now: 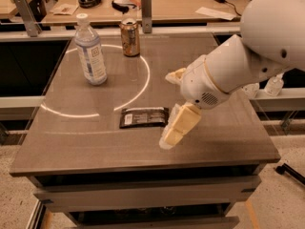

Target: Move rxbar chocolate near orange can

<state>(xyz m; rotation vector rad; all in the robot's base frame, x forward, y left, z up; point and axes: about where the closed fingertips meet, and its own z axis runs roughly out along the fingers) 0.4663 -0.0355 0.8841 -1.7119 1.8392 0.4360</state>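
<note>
Two-fingered gripper (167,108), spread wide, hangs just beside rxbar chocolate (143,117), label unreadable; orange can (129,37) well apart

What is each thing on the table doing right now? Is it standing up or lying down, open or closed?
rxbar chocolate: lying flat on the table, not held.
orange can: standing upright near the table's far edge.
water bottle: standing upright, white cap on.
gripper: open, fingers spread wide at the bar's right end, holding nothing.
</note>
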